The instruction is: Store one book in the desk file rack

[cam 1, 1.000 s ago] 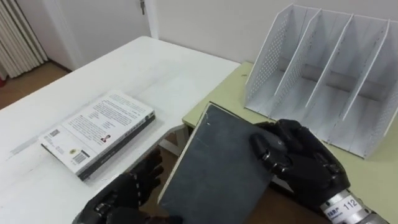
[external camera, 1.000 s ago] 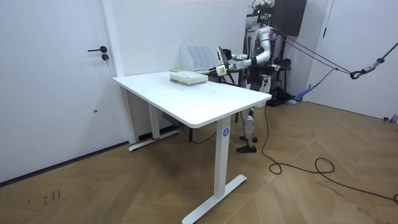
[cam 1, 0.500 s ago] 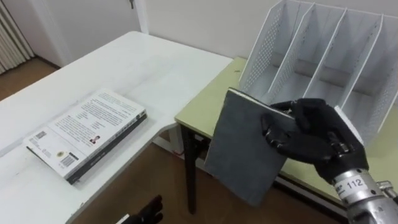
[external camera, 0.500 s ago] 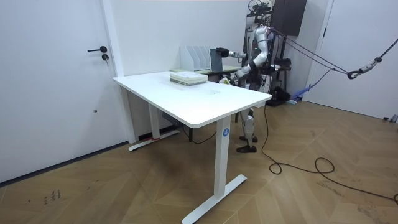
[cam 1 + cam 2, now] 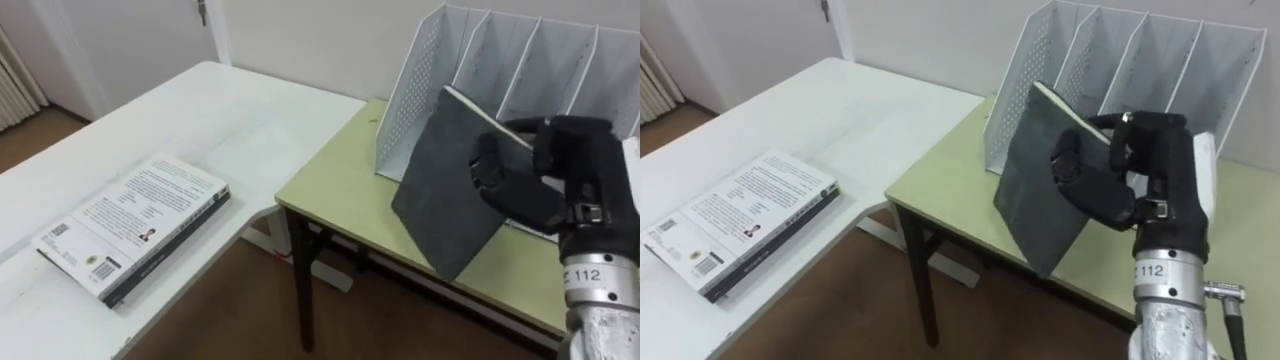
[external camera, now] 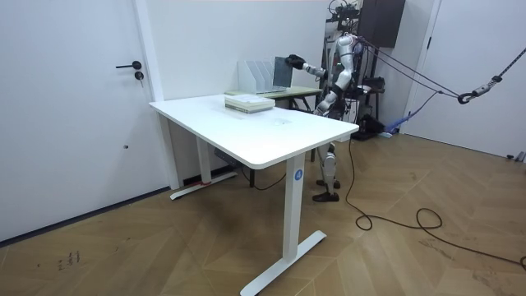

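My right hand (image 5: 545, 170) is shut on a dark grey book (image 5: 445, 180), fingers curled over its right edge. The book stands tilted above the green desk (image 5: 330, 185), just in front of the leftmost slot of the white perforated file rack (image 5: 520, 55). In the right eye view the same book (image 5: 1035, 180) leans against my right hand (image 5: 1120, 175) before the rack (image 5: 1110, 45). In the room view I stand at the desk with the right arm stretched out, holding the book (image 6: 282, 72), while my left hand (image 6: 319, 105) hangs low by my body.
A stack of two books (image 5: 130, 225) lies on the white table (image 5: 240, 110) at the left, next to the green desk. A gap with wooden floor separates the two tables' front edges. A wall runs behind the rack.
My right hand has carried the grey book over, close to the rack. My left hand dropped out of the eye view.
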Controlling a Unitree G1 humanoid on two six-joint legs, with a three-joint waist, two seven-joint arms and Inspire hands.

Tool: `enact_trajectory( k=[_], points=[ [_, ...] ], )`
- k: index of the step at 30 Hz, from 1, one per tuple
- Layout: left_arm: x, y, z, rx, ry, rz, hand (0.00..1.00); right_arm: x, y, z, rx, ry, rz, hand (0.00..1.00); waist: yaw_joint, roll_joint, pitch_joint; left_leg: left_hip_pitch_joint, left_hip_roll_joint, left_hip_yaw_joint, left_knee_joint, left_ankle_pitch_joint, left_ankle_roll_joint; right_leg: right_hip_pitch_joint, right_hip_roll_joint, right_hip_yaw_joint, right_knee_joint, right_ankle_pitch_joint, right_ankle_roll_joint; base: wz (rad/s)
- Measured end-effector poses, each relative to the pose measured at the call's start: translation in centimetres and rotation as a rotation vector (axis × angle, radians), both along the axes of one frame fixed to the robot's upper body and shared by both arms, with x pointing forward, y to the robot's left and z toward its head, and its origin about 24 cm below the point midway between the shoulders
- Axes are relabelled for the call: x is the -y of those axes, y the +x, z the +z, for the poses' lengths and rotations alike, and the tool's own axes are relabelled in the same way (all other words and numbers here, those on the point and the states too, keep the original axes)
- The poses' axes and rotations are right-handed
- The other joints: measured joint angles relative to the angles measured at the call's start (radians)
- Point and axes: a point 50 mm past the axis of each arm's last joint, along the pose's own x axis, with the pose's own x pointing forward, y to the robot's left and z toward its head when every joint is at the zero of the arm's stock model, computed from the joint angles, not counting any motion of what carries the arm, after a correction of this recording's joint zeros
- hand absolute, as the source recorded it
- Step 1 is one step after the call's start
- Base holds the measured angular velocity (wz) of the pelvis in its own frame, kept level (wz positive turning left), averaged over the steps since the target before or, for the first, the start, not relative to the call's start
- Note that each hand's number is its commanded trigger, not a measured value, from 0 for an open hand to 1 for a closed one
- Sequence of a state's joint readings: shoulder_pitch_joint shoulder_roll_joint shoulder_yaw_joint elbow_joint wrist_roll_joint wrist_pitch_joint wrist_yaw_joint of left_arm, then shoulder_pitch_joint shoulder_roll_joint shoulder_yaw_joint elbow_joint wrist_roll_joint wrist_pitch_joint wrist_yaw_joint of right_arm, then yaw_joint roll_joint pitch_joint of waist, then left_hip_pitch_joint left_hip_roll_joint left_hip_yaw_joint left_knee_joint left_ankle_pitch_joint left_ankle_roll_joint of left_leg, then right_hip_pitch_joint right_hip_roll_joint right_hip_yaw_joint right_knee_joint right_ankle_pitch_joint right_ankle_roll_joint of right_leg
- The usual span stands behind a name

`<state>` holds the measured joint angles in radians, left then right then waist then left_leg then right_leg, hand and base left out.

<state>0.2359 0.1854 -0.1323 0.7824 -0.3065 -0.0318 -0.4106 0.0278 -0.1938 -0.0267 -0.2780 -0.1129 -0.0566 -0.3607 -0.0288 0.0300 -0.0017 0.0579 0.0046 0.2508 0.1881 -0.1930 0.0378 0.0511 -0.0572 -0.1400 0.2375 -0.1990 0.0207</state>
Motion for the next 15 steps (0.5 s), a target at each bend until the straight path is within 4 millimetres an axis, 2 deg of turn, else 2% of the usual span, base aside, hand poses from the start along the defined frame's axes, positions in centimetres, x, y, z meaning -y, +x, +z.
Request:
enact_trajectory(
  k=[3,5,8,15],
  points=[
    [-0.4,-1.4,-0.7,-0.064,0.014,0.038,0.00,0.4,0.0,0.6,0.054,-0.005,-0.061,1.00,-0.003,-0.016,-0.0055,-0.001,0.000,-0.002,-0.001,0.001,-0.001,0.000,0.001,-0.004,0.000,0.000,0.000,0.00],
    [-0.7,-2.4,-1.1,-0.105,0.031,0.055,0.00,0.6,0.1,1.2,0.089,0.009,-0.087,1.00,-0.003,-0.029,-0.0029,-0.005,0.003,-0.002,0.000,0.001,-0.002,-0.002,0.003,-0.001,-0.002,0.000,0.000,0.00],
    [-0.7,-3.0,-1.3,-0.122,0.038,0.063,0.00,1.0,0.2,1.7,0.120,0.023,-0.118,1.00,-0.003,-0.039,-0.0032,-0.011,0.005,-0.002,0.001,0.001,-0.002,-0.002,0.003,0.000,-0.002,0.000,-0.001,0.00],
    [-1.1,-4.8,-2.0,-0.185,0.048,0.146,0.00,1.1,0.1,1.8,0.148,0.044,-0.143,1.00,0.003,-0.036,-0.0045,-0.006,0.000,-0.001,-0.003,0.001,-0.002,0.001,0.005,0.000,-0.004,0.001,-0.001,0.00]
  ],
)
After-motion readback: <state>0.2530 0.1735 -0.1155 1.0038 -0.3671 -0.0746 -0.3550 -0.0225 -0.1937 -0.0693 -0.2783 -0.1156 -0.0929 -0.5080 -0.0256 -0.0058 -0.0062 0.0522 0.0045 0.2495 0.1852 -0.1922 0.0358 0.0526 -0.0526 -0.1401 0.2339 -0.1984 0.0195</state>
